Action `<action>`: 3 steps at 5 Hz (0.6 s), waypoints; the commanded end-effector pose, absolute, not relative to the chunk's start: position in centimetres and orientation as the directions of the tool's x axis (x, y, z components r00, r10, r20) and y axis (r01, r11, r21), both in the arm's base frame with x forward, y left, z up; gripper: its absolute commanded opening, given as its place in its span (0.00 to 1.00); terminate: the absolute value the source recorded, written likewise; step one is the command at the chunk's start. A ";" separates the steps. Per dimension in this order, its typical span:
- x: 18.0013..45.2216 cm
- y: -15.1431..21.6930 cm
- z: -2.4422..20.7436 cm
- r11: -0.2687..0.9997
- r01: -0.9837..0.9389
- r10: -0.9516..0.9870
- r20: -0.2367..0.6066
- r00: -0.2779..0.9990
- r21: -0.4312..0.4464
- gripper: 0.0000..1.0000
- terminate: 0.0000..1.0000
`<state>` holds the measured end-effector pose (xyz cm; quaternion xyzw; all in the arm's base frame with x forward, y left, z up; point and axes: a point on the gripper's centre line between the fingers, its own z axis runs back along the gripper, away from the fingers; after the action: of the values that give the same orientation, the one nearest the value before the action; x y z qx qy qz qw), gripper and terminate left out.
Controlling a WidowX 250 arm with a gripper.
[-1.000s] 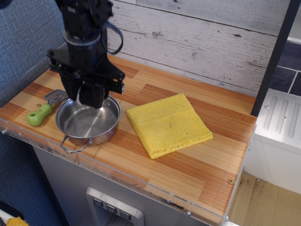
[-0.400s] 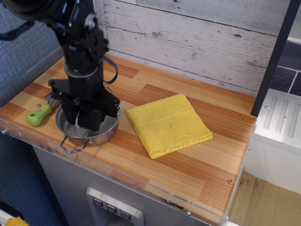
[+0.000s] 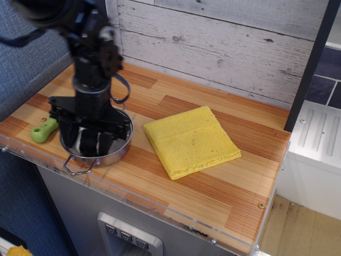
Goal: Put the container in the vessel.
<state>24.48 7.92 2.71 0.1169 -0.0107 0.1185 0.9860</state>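
container (image 3: 85, 143) shows as a white bit low inside the vessel (image 3: 114, 154), between the fingers (image 3: 104, 143), w/ gripper (image 3: 90, 143) reaching down into the pan. can't tell if fingers are clamped on it or apart, too dark & blurred. vessel sits at near left of the bench (image 3: 213, 181), one wire loop handle poking toward near edge. green spatula handle (image 3: 43, 130) just left of pan. yellow cloth (image 3: 191, 141) lies flat to the right, close to pan rim, not touching.
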 end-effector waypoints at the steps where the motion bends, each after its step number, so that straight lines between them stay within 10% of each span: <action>1: 24.3 9.3 4.6 0.944 -0.251 0.233 0.106 0.967 0.215 1.00 0.00; 3: 25.3 9.1 7.6 0.956 -0.232 0.194 0.202 0.960 0.182 1.00 0.00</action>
<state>25.00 8.50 6.23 0.0968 -0.0687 0.1046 0.9874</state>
